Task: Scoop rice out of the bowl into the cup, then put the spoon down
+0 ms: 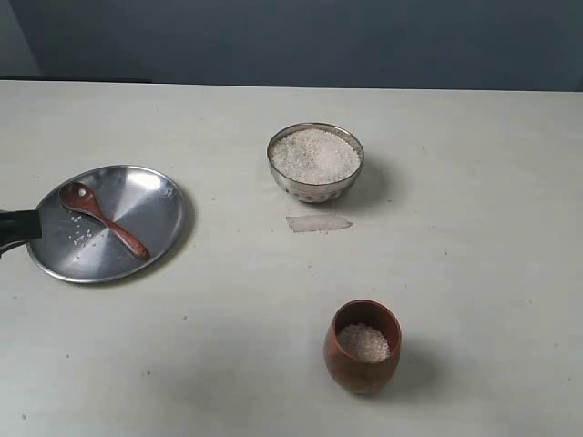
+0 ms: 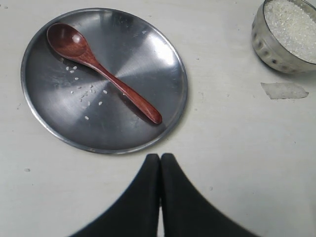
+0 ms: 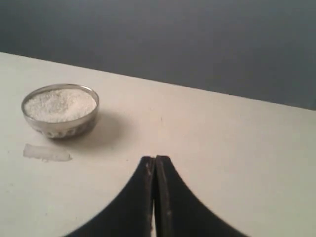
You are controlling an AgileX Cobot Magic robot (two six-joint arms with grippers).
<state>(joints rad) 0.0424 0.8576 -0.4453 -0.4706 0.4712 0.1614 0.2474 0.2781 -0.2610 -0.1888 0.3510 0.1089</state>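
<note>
– Steel pieces, how many?
– Two: one wide flat plate [image 1: 155,196], and one small round bowl [image 1: 315,188], patterned low on its side, to the plate's right and farther back.
– Wood?
– Also two: one reddish-brown spoon [image 1: 102,219] lying on the plate, and one rounded cup [image 1: 355,371], right of the plate and nearer. Rice [image 1: 314,155] heaps the bowl, a little lies in the cup, a few grains dot the plate.
– Grippers?
– Two, black. Left gripper [image 2: 160,162] hangs by the plate's rim, fingers pressed together, empty. Right gripper [image 3: 155,163] is likewise closed on nothing.
</note>
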